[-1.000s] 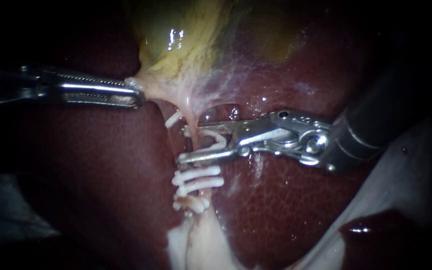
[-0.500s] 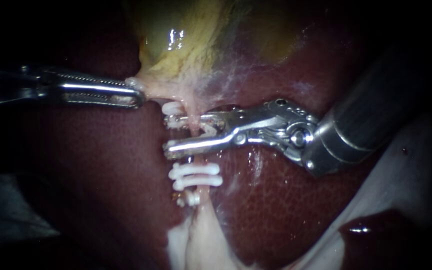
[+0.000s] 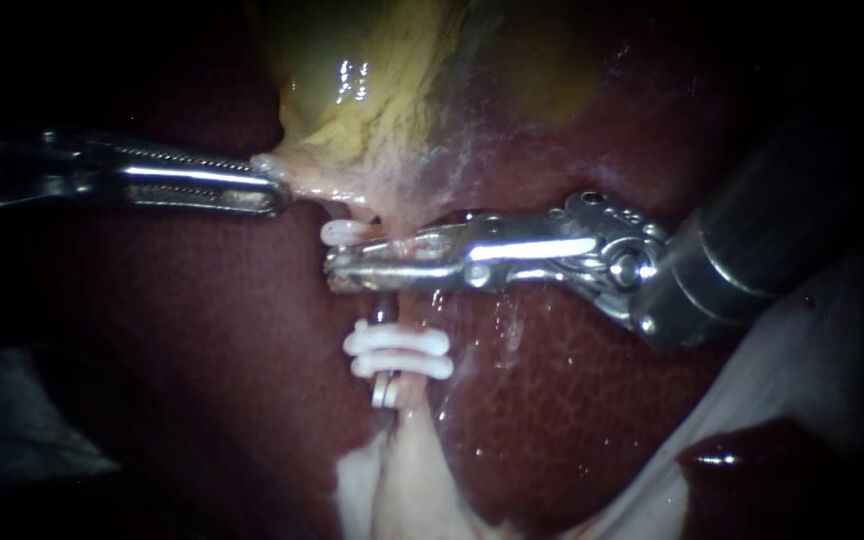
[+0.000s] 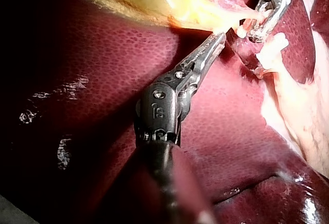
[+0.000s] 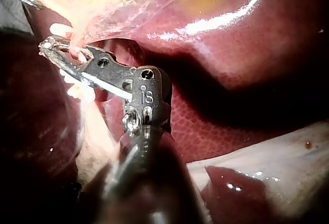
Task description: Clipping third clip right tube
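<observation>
Nearest, the tube (image 3: 407, 318) ran up from pale tissue (image 3: 402, 480), crossed by two white clips (image 3: 397, 352). Just above them the right instrument (image 3: 337, 270) lay across the tube, its jaws squeezed almost together with the tube pinched between them. A second before, those jaws had stood wide apart around the tube with a loaded clip between them. Half a second before, they had straddled the tube. By this moment they had closed, and the loaded clip could no longer be made out plainly. That suggested the third clip was being pressed home, with release and a check of its seating left to do. Just beyond the jaws sat a lone clip (image 3: 342, 232). Farther off, the left instrument (image 3: 274, 192) had not shifted. Its jaws were clamped on the gallbladder (image 3: 372, 90) edge, holding it taut over the liver (image 3: 202, 350).
</observation>
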`<action>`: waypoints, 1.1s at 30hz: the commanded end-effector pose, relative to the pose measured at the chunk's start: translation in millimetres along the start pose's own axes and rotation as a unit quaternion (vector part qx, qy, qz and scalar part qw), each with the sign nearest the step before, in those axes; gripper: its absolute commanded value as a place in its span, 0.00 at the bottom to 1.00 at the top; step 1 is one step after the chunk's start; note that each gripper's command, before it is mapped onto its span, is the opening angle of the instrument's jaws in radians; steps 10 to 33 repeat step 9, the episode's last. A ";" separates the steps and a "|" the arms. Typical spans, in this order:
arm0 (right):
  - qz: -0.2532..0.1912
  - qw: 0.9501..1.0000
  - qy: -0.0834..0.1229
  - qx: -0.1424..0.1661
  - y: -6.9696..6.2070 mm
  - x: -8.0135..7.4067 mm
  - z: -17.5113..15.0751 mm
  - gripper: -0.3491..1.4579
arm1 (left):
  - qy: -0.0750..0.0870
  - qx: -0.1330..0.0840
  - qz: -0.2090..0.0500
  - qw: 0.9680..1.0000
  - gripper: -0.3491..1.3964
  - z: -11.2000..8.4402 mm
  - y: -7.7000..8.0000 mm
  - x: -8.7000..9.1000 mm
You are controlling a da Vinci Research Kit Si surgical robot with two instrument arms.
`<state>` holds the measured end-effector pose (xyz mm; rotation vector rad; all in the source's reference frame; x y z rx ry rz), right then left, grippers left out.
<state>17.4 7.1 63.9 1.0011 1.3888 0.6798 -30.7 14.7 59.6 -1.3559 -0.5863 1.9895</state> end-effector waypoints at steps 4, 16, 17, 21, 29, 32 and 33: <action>0.000 1.000 -0.001 0.000 -0.1 0.0 0.0 0.00 | 0.000 0.000 0.000 1.000 0.00 0.0 0.0 0.0; 0.000 1.000 -0.002 0.003 -0.1 0.0 0.0 0.00 | 0.000 0.000 0.000 1.000 0.00 0.0 0.0 0.0; 0.000 1.000 -0.002 0.003 -0.1 0.0 0.0 0.00 | 0.000 0.000 0.000 1.000 0.00 0.0 0.0 0.0; 0.000 1.000 -0.002 0.003 -0.1 0.0 0.0 0.00 | 0.000 0.000 0.000 1.000 0.00 0.0 0.0 0.0; 0.000 1.000 -0.002 0.003 -0.1 0.0 0.0 0.00 | 0.000 0.000 0.000 1.000 0.00 0.0 0.0 0.0; 0.000 1.000 -0.002 0.003 -0.1 0.0 0.0 0.00 | 0.000 0.000 0.000 1.000 0.00 0.0 0.0 0.0; 0.000 1.000 -0.002 0.003 -0.1 0.0 0.0 0.00 | 0.000 0.000 0.000 1.000 0.00 0.0 0.0 0.0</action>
